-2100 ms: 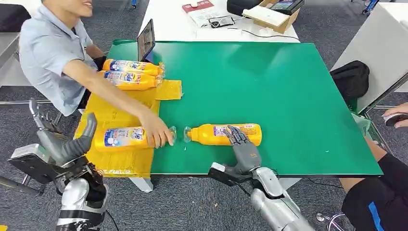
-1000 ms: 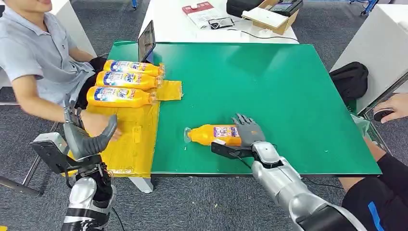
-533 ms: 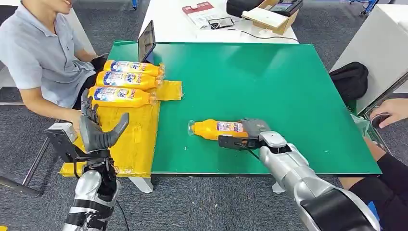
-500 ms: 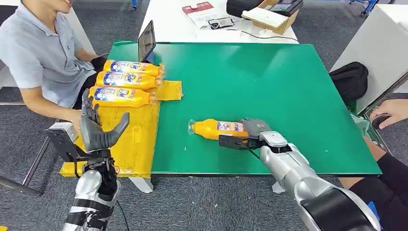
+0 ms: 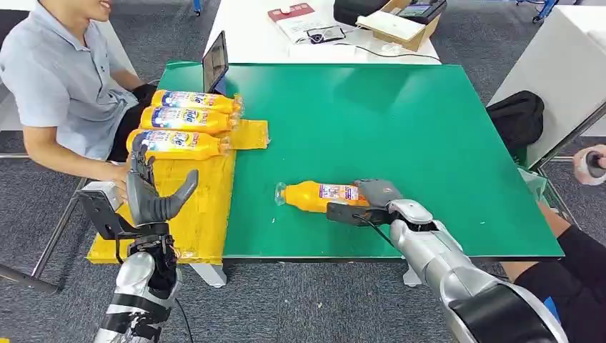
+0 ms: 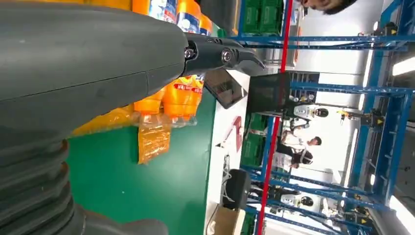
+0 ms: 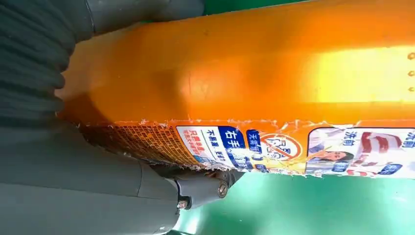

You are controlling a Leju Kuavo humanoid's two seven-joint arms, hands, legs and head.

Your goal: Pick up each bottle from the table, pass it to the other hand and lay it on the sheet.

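An orange bottle [image 5: 318, 196] lies on its side on the green table [image 5: 400, 121], clear cap toward the left. My right hand [image 5: 379, 193] wraps around its base end; the right wrist view shows the bottle [image 7: 274, 83] pressed against the palm, with the thumb [image 7: 147, 14] on one side and a finger [image 7: 205, 188] on the other. My left hand [image 5: 154, 191] stands open, fingers spread, above the near part of the yellow sheet [image 5: 193, 207]. Three orange bottles [image 5: 187, 121] lie side by side at the sheet's far end, also seen as bottles [image 6: 178, 93] past my left hand [image 6: 98, 73].
A person [image 5: 61, 78] in a grey shirt sits at the table's left side, a hand close behind my left hand. A tablet [image 5: 216, 61] stands at the far left corner. Another person's hand [image 5: 592, 163] is at the right edge. A white table [image 5: 321, 32] with boxes stands behind.
The person set the third bottle beside the other two and drew the arm back. My right hand closed around the bottle's base. My left hand sank and moved right over the sheet.
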